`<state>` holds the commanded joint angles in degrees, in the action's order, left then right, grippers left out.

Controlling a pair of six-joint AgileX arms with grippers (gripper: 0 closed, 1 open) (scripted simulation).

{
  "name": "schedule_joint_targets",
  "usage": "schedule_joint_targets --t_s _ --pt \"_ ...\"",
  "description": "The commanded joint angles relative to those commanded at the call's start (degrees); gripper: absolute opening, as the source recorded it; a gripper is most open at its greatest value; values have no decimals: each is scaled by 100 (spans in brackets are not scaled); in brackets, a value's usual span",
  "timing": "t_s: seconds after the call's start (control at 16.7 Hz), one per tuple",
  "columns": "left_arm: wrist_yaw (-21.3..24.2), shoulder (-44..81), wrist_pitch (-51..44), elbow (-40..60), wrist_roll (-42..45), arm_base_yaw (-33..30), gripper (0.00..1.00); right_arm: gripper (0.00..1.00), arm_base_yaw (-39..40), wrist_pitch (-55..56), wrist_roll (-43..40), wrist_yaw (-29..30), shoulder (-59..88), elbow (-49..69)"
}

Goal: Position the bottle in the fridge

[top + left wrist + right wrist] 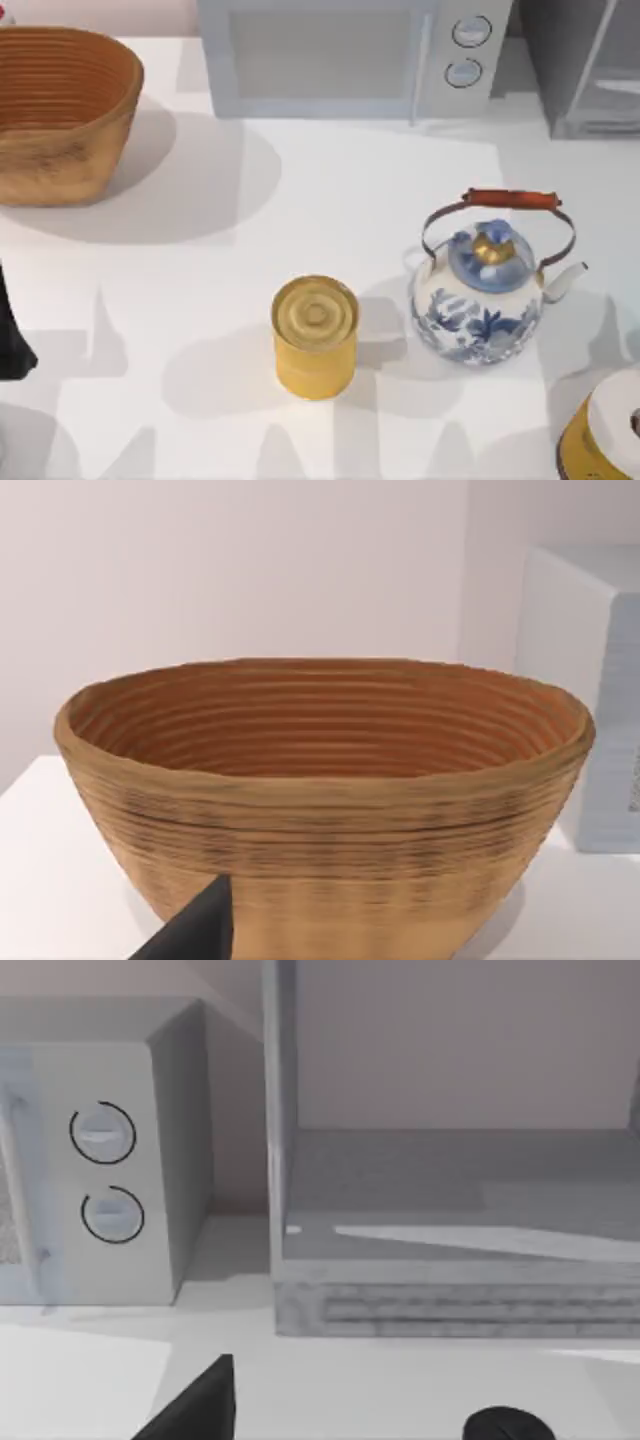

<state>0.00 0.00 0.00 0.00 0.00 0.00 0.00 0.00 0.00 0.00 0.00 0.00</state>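
Fridge (585, 70) is standing at the tabletop's (330, 190) back right, beside the microwave (350, 55). A yellow object (600, 435), possibly the bottle, is showing at the front right edge. Tool states: cannot tell. Risk: the kettle (485, 290) is sitting nearby and could get clipped in transit.

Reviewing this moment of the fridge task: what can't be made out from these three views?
- Fridge: cut off by the top view's top-right corner; its handle and door state are unclear.
- Yellow object with a white top: cropped at the top view's bottom-right corner, so unidentifiable as the bottle.
- Basket: the top view's left edge cuts it.
- Both grippers: finger states undeterminable.
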Motion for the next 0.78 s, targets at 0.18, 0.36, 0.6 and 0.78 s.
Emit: schedule_joint_targets --t_s 0.18,0.36,0.6,0.78 --pt "0 0 0 0 0 0 100 100 -36 -16 -64 -58 65 35" --pt "0 0 0 0 0 0 100 100 -325 -147 -596 -527 616 310" --pt "0 0 0 0 0 0 100 100 -1028 -465 -1916 -1663 2182 976" --pt "0 0 0 0 0 0 100 100 -1687 -762 -3168 -2730 3808 1605"
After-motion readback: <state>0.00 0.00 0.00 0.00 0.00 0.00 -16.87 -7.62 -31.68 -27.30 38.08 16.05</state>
